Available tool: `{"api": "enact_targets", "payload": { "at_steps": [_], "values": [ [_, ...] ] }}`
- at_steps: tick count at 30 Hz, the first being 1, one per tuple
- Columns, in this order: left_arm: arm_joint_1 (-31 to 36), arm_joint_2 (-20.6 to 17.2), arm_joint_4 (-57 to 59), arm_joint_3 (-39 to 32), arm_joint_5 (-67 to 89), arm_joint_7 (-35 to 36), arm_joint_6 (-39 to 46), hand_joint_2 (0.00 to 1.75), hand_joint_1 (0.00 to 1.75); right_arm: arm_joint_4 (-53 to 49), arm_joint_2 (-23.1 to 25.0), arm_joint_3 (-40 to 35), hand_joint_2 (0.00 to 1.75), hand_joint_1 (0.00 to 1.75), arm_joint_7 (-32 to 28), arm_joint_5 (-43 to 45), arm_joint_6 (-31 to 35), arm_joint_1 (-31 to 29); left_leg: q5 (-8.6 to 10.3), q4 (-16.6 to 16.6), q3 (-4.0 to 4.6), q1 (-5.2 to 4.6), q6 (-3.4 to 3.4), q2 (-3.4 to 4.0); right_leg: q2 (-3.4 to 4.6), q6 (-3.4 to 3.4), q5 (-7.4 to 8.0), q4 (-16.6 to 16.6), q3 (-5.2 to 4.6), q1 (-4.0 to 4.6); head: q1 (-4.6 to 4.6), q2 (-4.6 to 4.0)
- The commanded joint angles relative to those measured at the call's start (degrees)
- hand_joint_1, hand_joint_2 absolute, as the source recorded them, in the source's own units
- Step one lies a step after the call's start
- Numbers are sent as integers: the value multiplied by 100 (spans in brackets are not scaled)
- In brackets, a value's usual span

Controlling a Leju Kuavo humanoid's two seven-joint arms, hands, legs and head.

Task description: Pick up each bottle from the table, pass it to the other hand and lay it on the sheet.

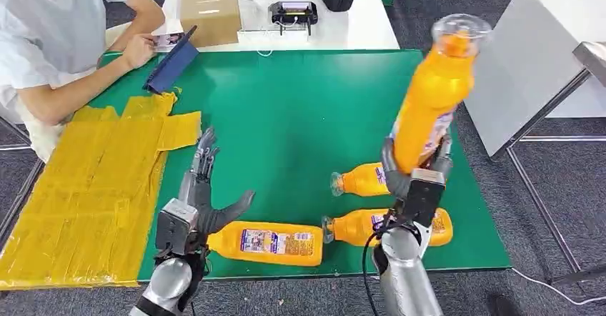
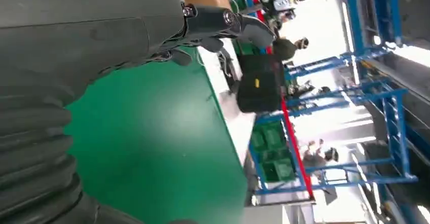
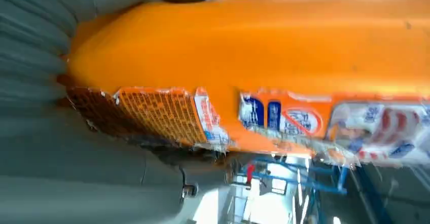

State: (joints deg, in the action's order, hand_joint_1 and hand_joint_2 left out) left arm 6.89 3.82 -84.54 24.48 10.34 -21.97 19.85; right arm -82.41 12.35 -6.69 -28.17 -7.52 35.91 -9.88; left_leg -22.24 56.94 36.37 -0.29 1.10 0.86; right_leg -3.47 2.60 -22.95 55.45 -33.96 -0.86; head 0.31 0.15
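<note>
The right hand [image 1: 413,173] sits at the table's near right, its fingers [image 3: 56,148] clamped round the lower body of an orange bottle [image 1: 434,91] held upright and leaning slightly right, cap end up, well above the green table [image 1: 300,109]. At the near left the left hand [image 1: 199,201] holds nothing, fingers [image 1: 206,151] stretched apart and pointing far, thumb out toward a labelled bottle [image 1: 268,242] lying on its side just beside it. Two more bottles [image 1: 361,180] [image 1: 357,226] lie on their sides by the right hand, and the yellow sheet [image 1: 93,187] covers the table's left, bare of bottles, near a seated person [image 1: 64,37].
</note>
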Motion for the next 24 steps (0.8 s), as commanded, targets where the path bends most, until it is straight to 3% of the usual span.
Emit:
{"api": "enact_targets", "payload": {
  "at_steps": [1,7,11,18,22,24],
  "values": [
    [-91,-207,-196,-114,101,70,-59,175,0,-598,-90,-309,175,175,20,76,-224,204,-18,2,-31,8,-13,8,41,-14,-13,1,27,4,0,0],
    [-18,-264,-198,7,43,114,-256,175,0,-232,-267,-1032,175,175,87,-79,-666,43,-17,3,-33,12,-12,12,45,-12,-12,0,30,6,0,0],
    [218,-365,-60,145,-501,49,-859,175,0,854,-656,-2195,175,175,447,-929,-1720,-490,-24,4,-45,16,-14,16,59,-16,-16,-1,41,9,0,0],
    [246,-356,-55,150,-503,46,-859,175,0,1044,-599,-2238,175,173,403,-965,-1692,-532,-1,-5,-23,10,-10,2,20,-10,-7,-4,23,7,0,0],
    [246,-356,-55,150,-503,46,-859,175,0,1044,-599,-2238,175,173,403,-965,-1692,-532,-12,-1,-35,12,-10,14,42,-11,-11,-3,35,6,2,0],
    [295,-378,-57,199,-583,29,-1000,175,0,1263,-698,-2561,175,175,565,-1397,-1868,-668,-12,-1,-36,12,-12,10,40,-13,-12,-2,37,6,2,0]
  ]
}}
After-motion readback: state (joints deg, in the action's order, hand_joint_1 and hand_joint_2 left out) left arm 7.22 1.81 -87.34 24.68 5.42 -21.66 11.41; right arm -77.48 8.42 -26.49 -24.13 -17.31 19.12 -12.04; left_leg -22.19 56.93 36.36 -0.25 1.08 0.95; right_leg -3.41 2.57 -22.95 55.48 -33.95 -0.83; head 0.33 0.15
